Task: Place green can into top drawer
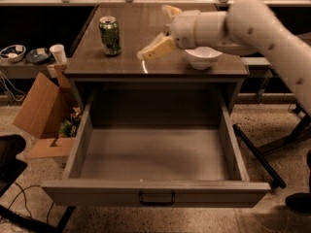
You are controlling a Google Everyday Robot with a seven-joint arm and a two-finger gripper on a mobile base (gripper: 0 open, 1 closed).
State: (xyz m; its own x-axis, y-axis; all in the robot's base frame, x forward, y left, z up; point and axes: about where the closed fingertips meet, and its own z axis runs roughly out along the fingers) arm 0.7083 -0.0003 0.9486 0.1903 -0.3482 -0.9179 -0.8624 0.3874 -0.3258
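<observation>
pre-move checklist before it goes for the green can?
1. Green can upright on cabinet top: ok.
2. Can grasped: not ok; gripper hangs over the top, between can and bowl, apart from the can.
3. Gap between gripper and can free of objects: ok.
4. Top drawer pulled open, nothing inside: ok.
5. White bowl under the arm, away from the can: ok.
</observation>
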